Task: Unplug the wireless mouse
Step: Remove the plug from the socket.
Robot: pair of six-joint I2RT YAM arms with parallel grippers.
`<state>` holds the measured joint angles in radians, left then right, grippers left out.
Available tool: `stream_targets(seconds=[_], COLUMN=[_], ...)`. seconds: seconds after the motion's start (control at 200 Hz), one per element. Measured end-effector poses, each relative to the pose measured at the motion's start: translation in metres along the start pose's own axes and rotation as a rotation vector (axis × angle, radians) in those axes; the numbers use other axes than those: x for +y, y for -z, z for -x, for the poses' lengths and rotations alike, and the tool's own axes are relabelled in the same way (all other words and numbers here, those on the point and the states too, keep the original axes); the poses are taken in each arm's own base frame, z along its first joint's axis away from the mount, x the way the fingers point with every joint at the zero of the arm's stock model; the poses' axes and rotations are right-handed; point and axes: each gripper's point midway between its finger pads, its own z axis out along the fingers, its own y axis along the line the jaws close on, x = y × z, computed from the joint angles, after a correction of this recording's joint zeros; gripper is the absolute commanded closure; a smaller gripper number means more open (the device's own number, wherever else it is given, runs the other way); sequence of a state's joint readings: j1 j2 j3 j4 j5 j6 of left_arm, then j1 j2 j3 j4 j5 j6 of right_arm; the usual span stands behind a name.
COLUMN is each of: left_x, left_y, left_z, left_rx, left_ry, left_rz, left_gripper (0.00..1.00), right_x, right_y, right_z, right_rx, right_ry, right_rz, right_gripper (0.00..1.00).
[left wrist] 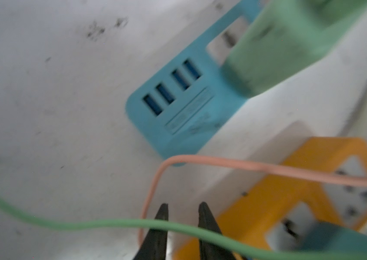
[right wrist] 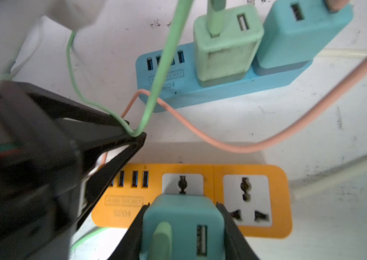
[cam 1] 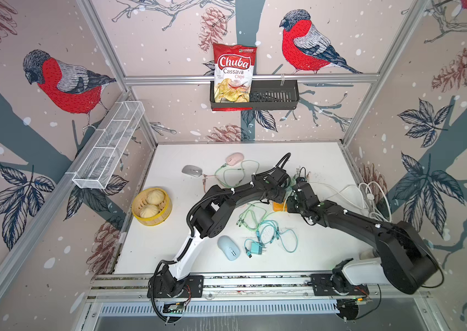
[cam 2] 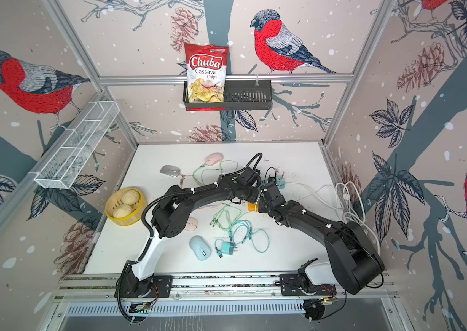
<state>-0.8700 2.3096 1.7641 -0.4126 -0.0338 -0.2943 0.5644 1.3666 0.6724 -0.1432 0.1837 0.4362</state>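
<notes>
My right gripper [right wrist: 183,204] is shut on a teal charger [right wrist: 182,225] that sits in the orange power strip [right wrist: 279,202], with a green plug [right wrist: 161,238] in the charger. My left gripper [left wrist: 182,204] stands narrowly open just above that strip; a green cable [left wrist: 88,224] lies draped across its fingertips [right wrist: 142,136] and nothing sits between them. A pink cable [right wrist: 245,148] loops past. On the blue power strip [right wrist: 223,94] stand a pale green charger [right wrist: 225,49] and a teal one [right wrist: 302,38]. A pink mouse [cam 1: 234,158], silver mouse [cam 1: 192,171] and blue mouse [cam 1: 228,247] lie on the table.
Green and teal cables with a loose teal charger [cam 1: 256,249] lie tangled at the table's middle. A bamboo steamer [cam 1: 166,212] with buns sits at the left. White power cords [cam 1: 369,197] pile at the right wall. Another pink mouse [cam 2: 190,223] lies beside the left arm.
</notes>
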Motion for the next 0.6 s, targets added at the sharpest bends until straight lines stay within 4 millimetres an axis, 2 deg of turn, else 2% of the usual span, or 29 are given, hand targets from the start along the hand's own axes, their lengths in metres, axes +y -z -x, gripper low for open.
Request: stream_targets(seconds=[0.235,0.325,0.38,0.45,0.601], left_x=[0.006,0.008,0.010,0.010,-0.004], left_y=[-0.001,0.004,0.009,0.019,0.054], left_z=[-0.003,-0.006,-0.010,-0.011,-0.006], left_rx=[0.004,0.015,0.033,0.046,0.050], left_ry=[-0.021,-0.021,-0.014,-0.011,-0.004], left_rz=[0.052,0.061,0.068,0.069,-0.011], left_gripper=[0.74,0.65,0.52,0.43,0.43], right_x=[0.001,0.000,0.000,0.000,-0.001], right_y=[0.007,0.007,0.007,0.006,0.000], right_z=[0.006,0.005,0.003,0.002,0.003], right_rx=[-0.004,0.004,0.011,0.014,-0.004], right_ry=[0.000,0.001,0.003,0.003,-0.008], right_rz=[0.023,0.023,0.023,0.022,0.024], right_gripper=[0.76,0.77,0.77,0.77,0.77])
